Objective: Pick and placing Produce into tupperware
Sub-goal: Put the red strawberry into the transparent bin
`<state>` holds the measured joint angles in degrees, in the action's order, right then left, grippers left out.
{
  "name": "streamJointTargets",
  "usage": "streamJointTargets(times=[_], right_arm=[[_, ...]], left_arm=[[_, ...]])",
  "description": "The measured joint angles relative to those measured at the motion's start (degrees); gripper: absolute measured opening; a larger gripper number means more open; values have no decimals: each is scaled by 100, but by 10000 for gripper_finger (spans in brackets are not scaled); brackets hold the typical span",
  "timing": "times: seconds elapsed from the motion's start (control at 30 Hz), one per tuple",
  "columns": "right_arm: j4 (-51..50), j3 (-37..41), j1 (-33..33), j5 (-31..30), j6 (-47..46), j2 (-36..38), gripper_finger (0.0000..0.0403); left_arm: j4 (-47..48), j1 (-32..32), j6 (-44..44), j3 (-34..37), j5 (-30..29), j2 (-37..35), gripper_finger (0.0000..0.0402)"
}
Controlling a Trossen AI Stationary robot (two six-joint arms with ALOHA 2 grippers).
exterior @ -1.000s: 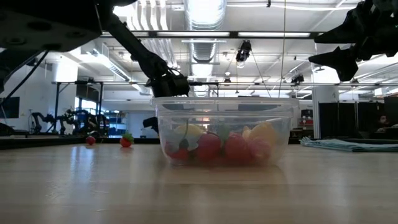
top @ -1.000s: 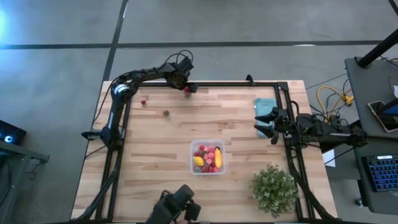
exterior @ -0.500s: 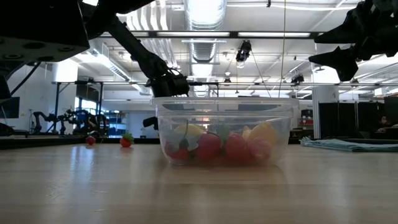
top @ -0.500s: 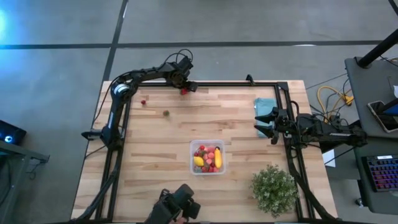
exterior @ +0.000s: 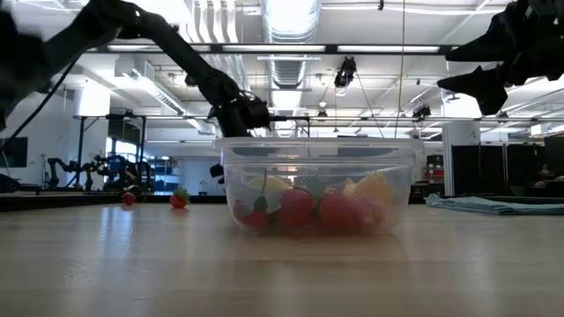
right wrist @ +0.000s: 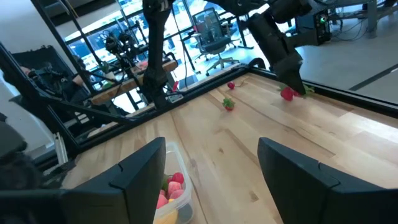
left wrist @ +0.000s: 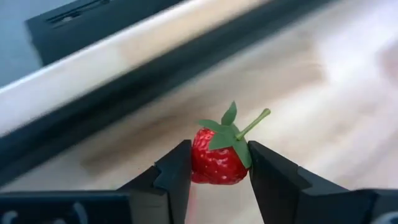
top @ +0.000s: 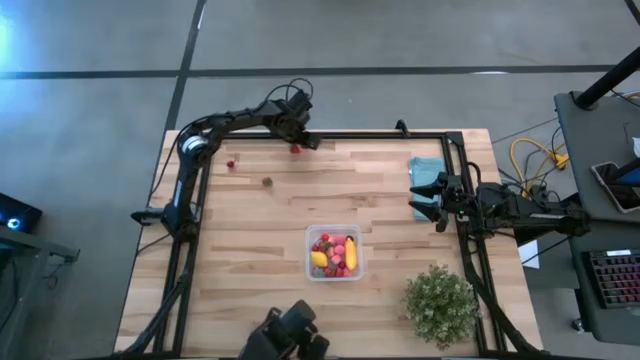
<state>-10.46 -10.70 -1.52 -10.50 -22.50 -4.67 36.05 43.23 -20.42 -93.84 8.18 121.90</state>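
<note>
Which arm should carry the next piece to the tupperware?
Left. Its gripper already clamps a strawberry at the far table edge; the right gripper waits open beside the teal cloth.

Table (top: 250, 210): pale matt wood planks. Tupperware (exterior: 317, 185): clear glossy plastic. Strawberry (left wrist: 217, 158): glossy, dimpled. Cloth (top: 428, 170): soft teal fabric.

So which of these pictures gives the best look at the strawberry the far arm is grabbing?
The left wrist view: the strawberry fills the middle, gripped between the left gripper's two dark fingers, leaves and stem plain. The high view shows only a red dot at the table's far edge, the right wrist view a small red shape; the low view hides it.
</note>
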Motion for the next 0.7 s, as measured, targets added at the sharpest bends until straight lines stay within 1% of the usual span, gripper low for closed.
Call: streamJointTargets(times=[0.13, 0.2, 0.23, 0.33, 0.37, 0.4, 0.47, 0.57, 0.7], right_arm=[[0, 0, 0, 0, 0, 0, 250], [0, 0, 0, 0, 2, 0, 251], [0, 0, -1, 0, 0, 0, 251], [0, 0, -1, -1, 0, 0, 250], [0, 0, -1, -1, 0, 1, 248], [-2, 0, -1, 0, 0, 2, 247], [0, 0, 0, 0, 2, 2, 247], [0, 0, 0, 0, 0, 0, 249], [-1, 0, 0, 0, 0, 0, 253]], left_arm=[[-3, -235, 53, 4, 74, -360, 128], [63, -391, 236, 36, 285, -616, 127], [86, -495, 372, 45, 468, -767, 127], [285, -976, 902, 57, 1346, -1382, 127], [368, -1177, 1089, 57, 1506, -1599, 127], [482, -1411, 1276, 59, 1546, -1812, 127], [556, -1907, 1598, 131, 1450, -2175, 127], [548, -2733, 1640, 219, 823, -2561, 127], [529, -3843, 1510, 231, 20, -2690, 127]])
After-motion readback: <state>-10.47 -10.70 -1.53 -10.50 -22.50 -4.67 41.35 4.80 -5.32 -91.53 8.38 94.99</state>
